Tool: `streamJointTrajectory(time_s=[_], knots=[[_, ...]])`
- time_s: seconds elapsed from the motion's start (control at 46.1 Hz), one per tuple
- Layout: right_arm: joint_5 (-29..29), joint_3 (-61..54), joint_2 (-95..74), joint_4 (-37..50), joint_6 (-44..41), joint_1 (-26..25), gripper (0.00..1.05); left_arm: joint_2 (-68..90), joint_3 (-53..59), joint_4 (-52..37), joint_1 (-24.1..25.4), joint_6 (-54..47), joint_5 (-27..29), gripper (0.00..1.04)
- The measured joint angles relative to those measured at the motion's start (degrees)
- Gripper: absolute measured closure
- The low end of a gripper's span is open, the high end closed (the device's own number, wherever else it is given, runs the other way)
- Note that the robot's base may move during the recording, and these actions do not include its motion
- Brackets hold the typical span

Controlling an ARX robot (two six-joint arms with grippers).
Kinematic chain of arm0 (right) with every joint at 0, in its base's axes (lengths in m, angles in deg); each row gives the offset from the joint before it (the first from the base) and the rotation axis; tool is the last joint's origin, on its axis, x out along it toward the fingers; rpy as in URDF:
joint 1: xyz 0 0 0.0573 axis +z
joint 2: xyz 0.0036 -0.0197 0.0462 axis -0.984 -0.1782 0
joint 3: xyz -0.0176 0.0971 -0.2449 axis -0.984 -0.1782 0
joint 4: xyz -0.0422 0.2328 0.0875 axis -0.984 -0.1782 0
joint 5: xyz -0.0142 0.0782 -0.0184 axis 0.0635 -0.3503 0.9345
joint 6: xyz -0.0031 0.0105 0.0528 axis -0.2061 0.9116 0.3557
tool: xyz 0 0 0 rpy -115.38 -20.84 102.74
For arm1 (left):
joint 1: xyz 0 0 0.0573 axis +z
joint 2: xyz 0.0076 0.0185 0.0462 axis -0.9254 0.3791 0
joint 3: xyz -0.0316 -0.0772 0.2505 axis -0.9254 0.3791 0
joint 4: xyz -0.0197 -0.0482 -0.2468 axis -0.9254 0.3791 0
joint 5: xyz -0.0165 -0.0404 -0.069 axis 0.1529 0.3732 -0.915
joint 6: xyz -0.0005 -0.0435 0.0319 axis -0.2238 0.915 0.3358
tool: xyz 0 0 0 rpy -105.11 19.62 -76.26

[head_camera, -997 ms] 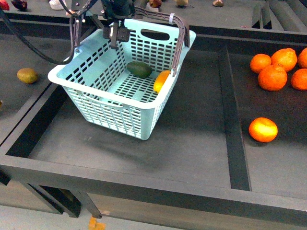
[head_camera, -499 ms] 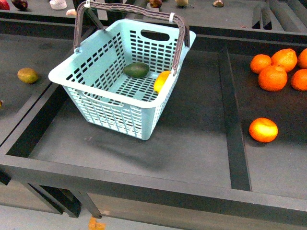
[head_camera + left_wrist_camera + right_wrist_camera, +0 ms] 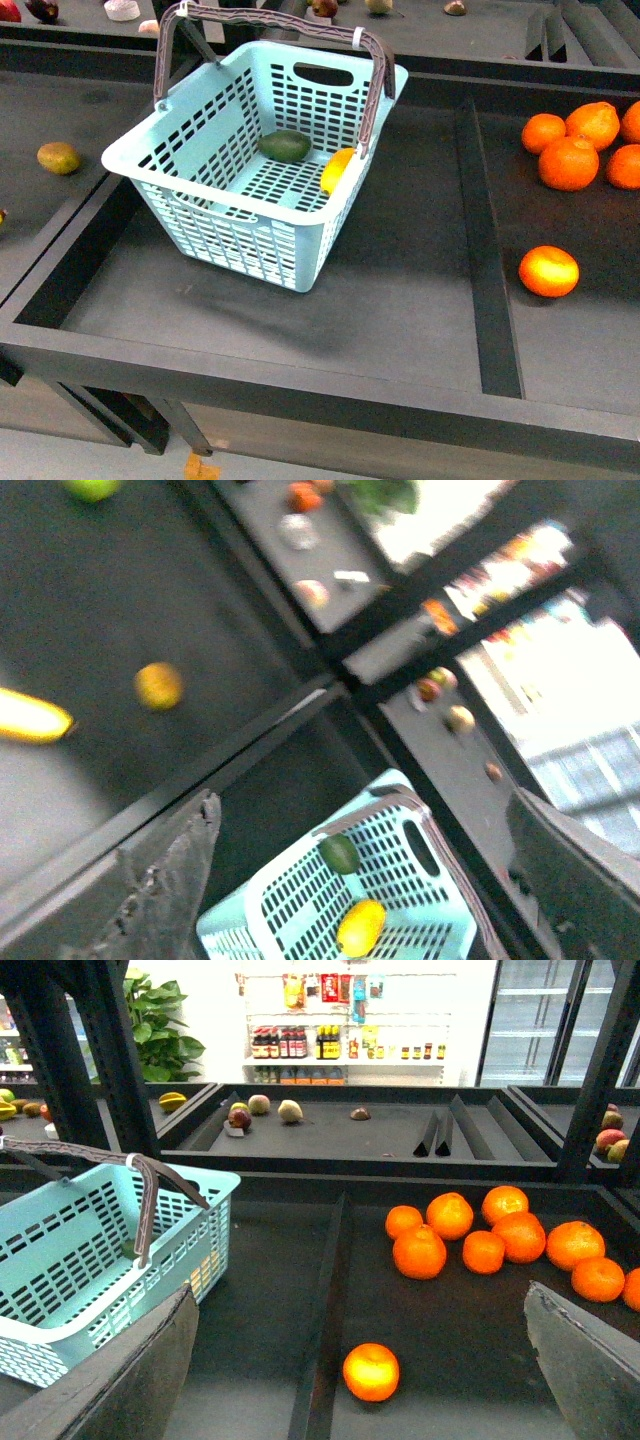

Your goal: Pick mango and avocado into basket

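The light teal basket [image 3: 210, 240] stands tilted in the middle compartment, its brown handles raised. Inside lie the dark green avocado [image 3: 285, 146] and, against the right wall, the yellow-orange mango [image 3: 337, 170]. Neither gripper shows in the front view. In the left wrist view my left gripper [image 3: 360, 810] hangs open high above the basket [image 3: 252, 892], with the avocado [image 3: 340, 854] and mango [image 3: 361, 927] far below between its fingers. My right gripper [image 3: 360, 1295] is open and empty, to the right of the basket [image 3: 70, 1260].
A pile of oranges [image 3: 575, 150] fills the right compartment, with a lone orange [image 3: 548, 270] nearer the front. A raised divider rail [image 3: 490, 250] separates that compartment from the basket's. A yellow-green fruit [image 3: 58, 157] lies in the left compartment.
Earlier the left arm hung over the basket's far-left rim; it has since lifted out of the front view. The avocado shifted slightly inside the basket.
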Motion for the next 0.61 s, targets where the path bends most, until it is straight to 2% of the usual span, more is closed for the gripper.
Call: streamJointTrajectory(time_s=[0.065, 0.108, 0.238, 0.412, 0.455, 0.477, 0.607], knots=[[0.0, 0.0, 0.0, 0.0, 0.0, 0.0, 0.08, -2.1, 7.5, -14.5, -0.4, -16.8, -11.3, 0.30], [0.0, 0.0, 0.0, 0.0, 0.0, 0.0, 0.08, -3.8, 11.3, -19.3, -1.4, -25.2, -12.6, 0.38], [0.0, 0.0, 0.0, 0.0, 0.0, 0.0, 0.08, -8.7, 18.7, -23.4, -4.2, -38.1, -11.5, 0.60], [0.0, 0.0, 0.0, 0.0, 0.0, 0.0, 0.08, -14.1, 26.2, -24.7, -7.2, -42.7, -8.5, 0.89], [0.0, 0.0, 0.0, 0.0, 0.0, 0.0, 0.08, -16.0, 28.4, -24.8, -8.2, -43.2, -7.5, 1.00], [0.0, 0.0, 0.0, 0.0, 0.0, 0.0, 0.08, -17.0, 29.5, -24.8, -8.6, -43.2, -7.0, 1.03], [0.0, 0.0, 0.0, 0.0, 0.0, 0.0, 0.08, -20.8, 32.9, -24.8, -10.1, -43.6, -5.3, 1.02]])
